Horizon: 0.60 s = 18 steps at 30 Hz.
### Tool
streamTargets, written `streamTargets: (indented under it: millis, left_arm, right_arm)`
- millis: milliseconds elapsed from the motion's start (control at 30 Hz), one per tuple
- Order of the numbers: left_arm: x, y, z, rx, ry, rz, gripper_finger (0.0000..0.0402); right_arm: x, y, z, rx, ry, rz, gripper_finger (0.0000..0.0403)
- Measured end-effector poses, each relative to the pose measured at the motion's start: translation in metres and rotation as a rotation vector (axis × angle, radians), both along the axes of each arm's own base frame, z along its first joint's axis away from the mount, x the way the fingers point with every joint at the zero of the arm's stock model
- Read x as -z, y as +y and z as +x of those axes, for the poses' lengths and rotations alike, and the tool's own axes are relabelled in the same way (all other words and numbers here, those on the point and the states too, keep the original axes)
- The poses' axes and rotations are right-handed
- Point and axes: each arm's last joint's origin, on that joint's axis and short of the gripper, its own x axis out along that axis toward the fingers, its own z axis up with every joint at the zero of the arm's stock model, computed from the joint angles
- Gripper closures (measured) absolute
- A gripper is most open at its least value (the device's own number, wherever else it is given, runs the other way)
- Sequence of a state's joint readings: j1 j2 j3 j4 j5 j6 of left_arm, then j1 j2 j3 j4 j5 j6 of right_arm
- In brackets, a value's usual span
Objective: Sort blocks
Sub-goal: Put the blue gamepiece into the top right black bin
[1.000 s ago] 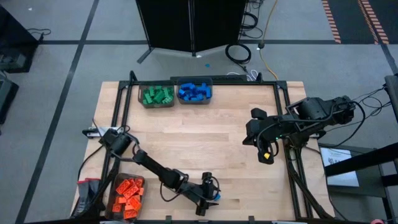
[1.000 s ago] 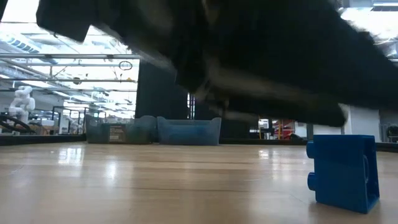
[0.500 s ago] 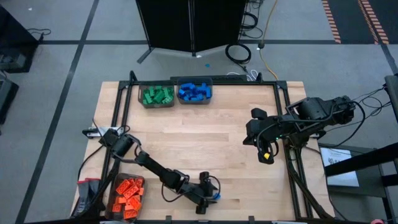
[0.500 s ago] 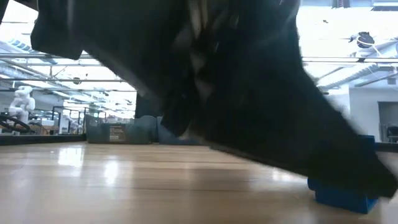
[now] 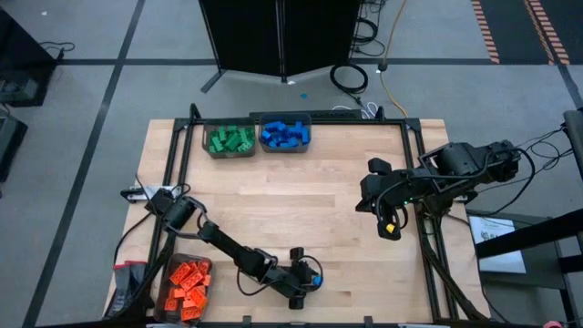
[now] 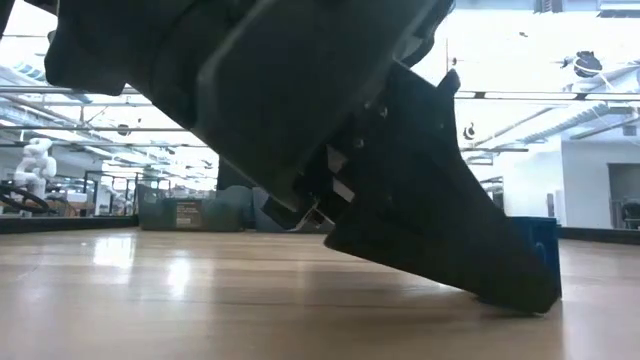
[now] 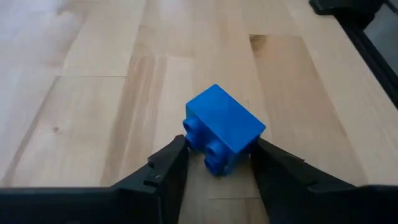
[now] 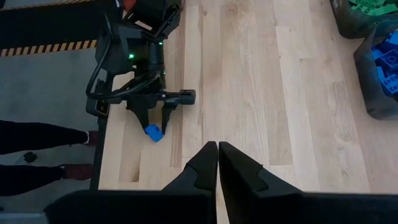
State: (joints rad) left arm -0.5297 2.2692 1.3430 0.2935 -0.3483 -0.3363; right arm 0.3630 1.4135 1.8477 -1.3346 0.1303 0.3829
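Observation:
A single blue block (image 7: pixel 224 127) lies on its side on the wood near the table's near edge, with its studs facing my left gripper (image 7: pixel 217 158). That gripper is open and low over the table, one finger on each side of the block (image 5: pixel 316 282). In the low view the left gripper (image 6: pixel 500 290) hides most of the block (image 6: pixel 548 245). My right gripper (image 8: pixel 217 149) is shut and waits above the table's right side (image 5: pixel 390 226). Other blocks sit sorted in bins: green (image 5: pixel 229 139), blue (image 5: pixel 285 134), orange (image 5: pixel 187 284). My left gripper has its fingers (image 7: pixel 171 162) on either side of the blue block's studded end (image 7: pixel 208 146), coming in low and slanting down with the tips at the table. The block rests on the wood. Whether the fingers touch it, I cannot tell.
The green and blue bins stand at the far edge and the orange bin at the near left corner. A black frame rail (image 5: pixel 419 155) runs along the table's right side. Bare wood (image 5: pixel 291 200) lies between the two arms. A person's legs (image 8: pixel 37 140) show beyond the near edge.
My left gripper has come down toward the table and moved up to the blue block, so its open fingers now flank it. In the low view it now covers most of the block, which has shifted a little.

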Motion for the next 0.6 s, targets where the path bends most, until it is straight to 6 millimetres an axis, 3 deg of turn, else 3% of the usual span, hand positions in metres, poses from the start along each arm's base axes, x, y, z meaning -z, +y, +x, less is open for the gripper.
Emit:
streamTargets:
  millis: [300, 600]
  left_arm:
    - [0.0, 0.0012, 0.0003, -0.026, -0.008, 0.013, 0.0267]
    - [0.001, 0.0037, -0.0005, -0.13, -0.012, 0.003, 0.027]
  right_arm:
    - [-0.0004, 0.0002, 0.0004, 0.015, -0.005, 0.015, 0.039]
    - [-0.0003, 0.0002, 0.0005, 0.035, -0.002, 0.032, 0.039]
